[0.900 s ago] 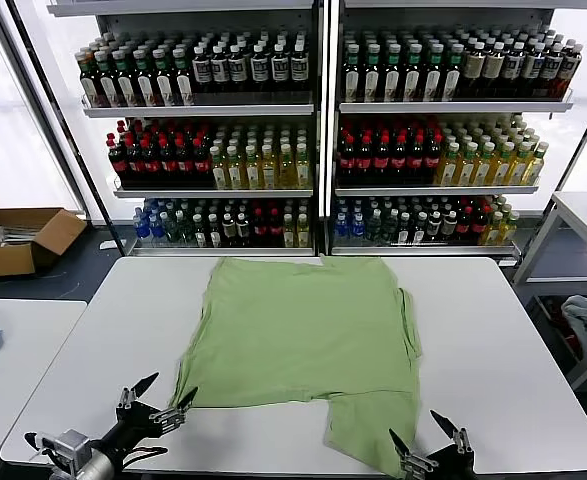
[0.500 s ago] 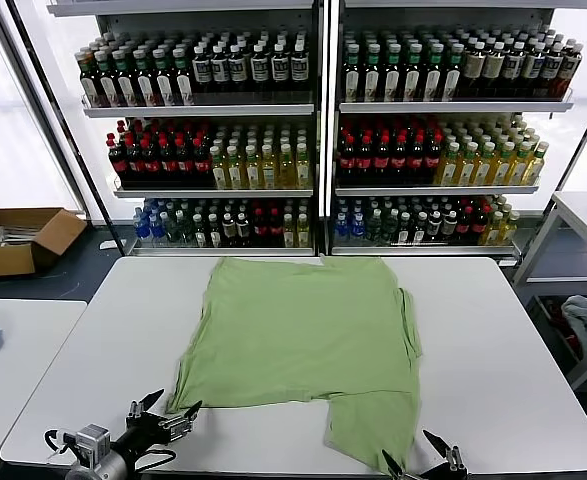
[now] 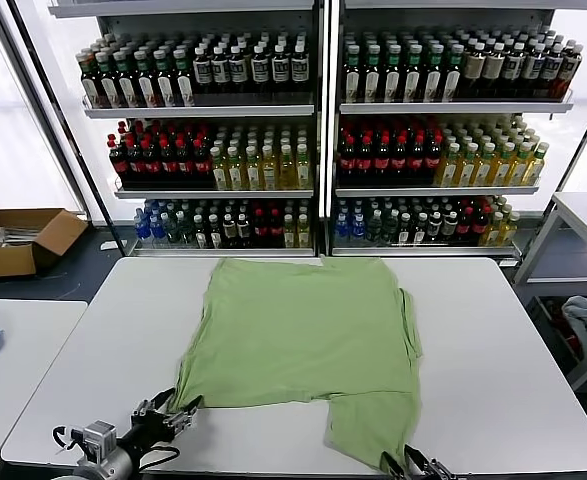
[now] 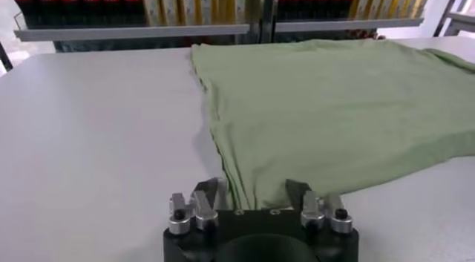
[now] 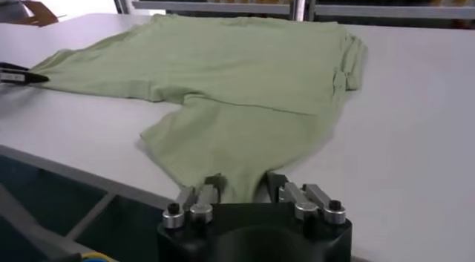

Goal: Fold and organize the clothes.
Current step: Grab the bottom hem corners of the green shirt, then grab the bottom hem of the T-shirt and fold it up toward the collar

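Light green short-sleeved cotton shirt (image 3: 303, 330) lying flat, plain side up, at the centre of the white counter (image 3: 503, 360), one sleeve reaching toward the lower edge of the frame. Left tool (image 3: 173, 415), lower left, has its fingers (image 4: 211, 193) set either side of the shirt's near-left corner, apparently not yet clenched on it. Right tool (image 3: 420, 466), at the bottom edge right of centre, is clenched on the sleeve's hem. Shelves of bottles (image 3: 323, 130) fill the upper frame
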Action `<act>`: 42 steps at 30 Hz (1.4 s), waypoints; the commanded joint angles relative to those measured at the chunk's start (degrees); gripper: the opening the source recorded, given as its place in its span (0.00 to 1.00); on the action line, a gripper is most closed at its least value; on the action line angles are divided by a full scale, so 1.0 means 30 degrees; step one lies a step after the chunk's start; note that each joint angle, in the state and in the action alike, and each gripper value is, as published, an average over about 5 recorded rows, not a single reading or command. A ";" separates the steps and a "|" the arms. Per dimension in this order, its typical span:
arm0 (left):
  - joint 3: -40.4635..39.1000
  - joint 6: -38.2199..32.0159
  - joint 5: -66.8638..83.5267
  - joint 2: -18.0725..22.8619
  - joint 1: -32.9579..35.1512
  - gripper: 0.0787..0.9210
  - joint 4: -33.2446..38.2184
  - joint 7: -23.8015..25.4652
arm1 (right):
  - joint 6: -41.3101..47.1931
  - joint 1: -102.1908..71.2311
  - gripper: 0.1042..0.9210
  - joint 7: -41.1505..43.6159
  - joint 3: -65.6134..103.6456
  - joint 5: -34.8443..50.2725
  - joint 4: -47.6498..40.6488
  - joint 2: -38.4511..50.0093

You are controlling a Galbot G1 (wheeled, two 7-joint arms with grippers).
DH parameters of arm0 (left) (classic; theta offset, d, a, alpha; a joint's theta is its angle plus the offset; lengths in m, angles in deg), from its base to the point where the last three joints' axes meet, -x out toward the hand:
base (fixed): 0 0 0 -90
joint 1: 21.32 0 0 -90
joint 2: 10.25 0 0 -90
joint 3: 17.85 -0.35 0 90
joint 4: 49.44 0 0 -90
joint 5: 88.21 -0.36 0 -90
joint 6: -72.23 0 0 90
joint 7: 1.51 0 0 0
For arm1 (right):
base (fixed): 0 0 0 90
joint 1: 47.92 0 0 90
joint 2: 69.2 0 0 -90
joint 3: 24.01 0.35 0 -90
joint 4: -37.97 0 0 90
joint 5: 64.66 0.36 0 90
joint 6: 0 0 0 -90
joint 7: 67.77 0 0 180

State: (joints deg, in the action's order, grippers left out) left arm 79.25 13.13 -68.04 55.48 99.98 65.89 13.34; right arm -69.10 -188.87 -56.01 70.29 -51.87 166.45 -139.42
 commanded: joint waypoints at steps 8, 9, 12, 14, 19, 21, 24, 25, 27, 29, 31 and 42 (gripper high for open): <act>-0.0385 -0.0109 0.0070 0.0213 0.0140 0.25 0.0329 -0.0161 | -0.3340 0.0413 0.00 0.1639 0.0151 0.0052 -0.0702 -0.0142; -0.0356 -0.0175 0.0133 0.0218 0.0172 0.21 0.0461 -0.0245 | -0.3823 0.0484 0.00 0.1907 0.0243 0.0070 -0.0816 -0.0136; -0.0168 -0.0307 0.0231 0.0201 0.0424 0.11 0.1140 -0.0435 | -0.5042 0.0444 0.00 0.2735 0.0618 0.0155 -0.1020 -0.0022; 0.0035 -0.0311 0.0228 0.0219 0.0731 0.05 0.1821 -0.0521 | -0.5664 0.0181 0.00 0.3351 0.0924 0.0343 -0.1043 0.0102; 0.0568 -0.0153 0.0129 0.0340 0.1735 0.01 0.3543 -0.0695 | -0.7020 -0.1085 0.00 0.4692 0.1601 0.0874 -0.0852 0.0278; 0.0775 -0.0090 0.0094 0.0353 0.2227 0.01 0.4113 -0.0737 | -0.7452 -0.1590 0.00 0.5098 0.1800 0.1016 -0.0724 0.0298; 0.1109 0.0038 0.0094 0.0219 0.3234 0.01 0.4912 -0.0889 | -0.7891 -0.2341 0.00 0.5679 0.2315 0.1169 -0.0315 0.0152; 0.1244 0.0058 0.0098 0.0128 0.3661 0.01 0.5177 -0.0923 | -0.7999 -0.2586 0.00 0.5870 0.2530 0.1246 -0.0124 0.0059; 0.1493 0.0056 0.0099 -0.0046 0.4435 0.01 0.5613 -0.0934 | -0.8169 -0.2989 0.00 0.6183 0.2871 0.1538 0.0245 -0.0116; 0.1697 0.0037 0.0090 -0.0143 0.4992 0.01 0.5932 -0.0936 | -0.8384 -0.3241 0.00 0.6393 0.3021 0.1939 0.0438 -0.0228; 0.1781 0.0041 0.0078 -0.0162 0.5237 0.01 0.6127 -0.0950 | -0.8560 -0.3296 0.00 0.6485 0.3039 0.2270 0.0425 -0.0278; 0.1796 0.0713 0.0779 -0.1094 0.4374 0.01 0.6245 -0.1700 | -0.8203 -0.1972 0.00 0.5599 0.2835 0.5513 0.0180 0.0022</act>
State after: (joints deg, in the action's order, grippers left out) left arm 83.89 14.16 -67.55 54.62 112.79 82.80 10.07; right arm -92.60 -195.10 -39.39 78.01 -40.11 166.78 -139.16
